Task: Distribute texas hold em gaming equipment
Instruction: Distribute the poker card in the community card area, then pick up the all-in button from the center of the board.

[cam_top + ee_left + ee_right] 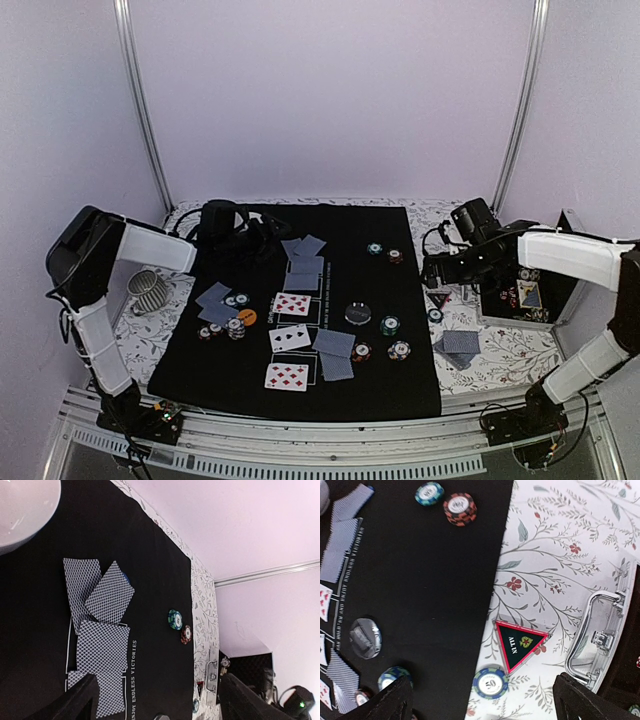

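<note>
One open case [548,283]: chips [513,298] and a card [529,293] inside | left jaws apart | right jaws apart

mat [405,385]: matt cloth | handle [575,645]: shiny metal | bowl [20,505]: glossy, smooth

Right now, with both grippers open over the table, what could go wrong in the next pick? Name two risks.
1. The chip lies against a corner of the triangle under the right gripper; closing there could pinch or knock both.
2. The face-down cards ahead of the left gripper overlap, so lifting one may drag its neighbours.
</note>
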You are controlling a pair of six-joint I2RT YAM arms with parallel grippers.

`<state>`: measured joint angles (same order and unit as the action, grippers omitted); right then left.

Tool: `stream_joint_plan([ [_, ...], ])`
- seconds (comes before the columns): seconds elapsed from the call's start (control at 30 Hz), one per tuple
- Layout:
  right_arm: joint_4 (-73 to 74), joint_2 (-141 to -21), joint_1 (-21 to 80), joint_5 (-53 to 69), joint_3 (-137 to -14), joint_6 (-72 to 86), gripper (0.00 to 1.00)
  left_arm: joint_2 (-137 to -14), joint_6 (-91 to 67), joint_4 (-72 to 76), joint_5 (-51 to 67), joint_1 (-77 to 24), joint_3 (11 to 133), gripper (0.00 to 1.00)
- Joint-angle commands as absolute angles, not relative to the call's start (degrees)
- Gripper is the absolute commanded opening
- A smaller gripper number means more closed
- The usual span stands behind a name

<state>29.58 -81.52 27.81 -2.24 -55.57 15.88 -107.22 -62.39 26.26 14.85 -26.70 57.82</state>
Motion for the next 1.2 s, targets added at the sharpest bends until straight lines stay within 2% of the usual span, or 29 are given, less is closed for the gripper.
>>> stream_joint_plan([
  [0.0, 31.7, -91.8, 23.3, 2.0, -60.2, 10.5, 0.99, -102.7, -62.0, 24.1, 10.2, -28.1, 55.5, 0.85],
  [0.2, 33.3, -101.2, 22.4, 2.1, -65.3, 8.2, 0.96, -94.7, -54.0, 23.0, 7.4, -30.2, 54.0, 0.85],
  [0.43, 35.1, -105.1, 21.9, 0.0, -66.3, 7.4, 0.93, -86.1, -44.9, 18.0, 6.9, -32.3, 52.4, 0.85],
  [0.63, 36.0, -107.3, 20.0, -1.9, -67.2, 7.1, 0.82, -80.1, -43.1, 17.7, 3.7, -32.5, 48.3, 0.85],
  [0.83, 36.1, -110.3, 20.0, -0.5, -68.2, 6.2, 0.78, -77.5, -41.7, 16.9, 1.8, -32.8, 47.7, 0.85],
  [1.03, 37.3, -111.6, 20.2, -0.9, -68.6, 6.6, 0.61, -76.3, -40.7, 16.2, 1.1, -32.9, 47.5, 0.85],
  [1.17, 38.6, -110.3, 20.8, -2.3, -68.3, 7.2, 0.66, -75.6, -40.2, 15.9, 1.1, -32.9, 47.5, 0.85],
])
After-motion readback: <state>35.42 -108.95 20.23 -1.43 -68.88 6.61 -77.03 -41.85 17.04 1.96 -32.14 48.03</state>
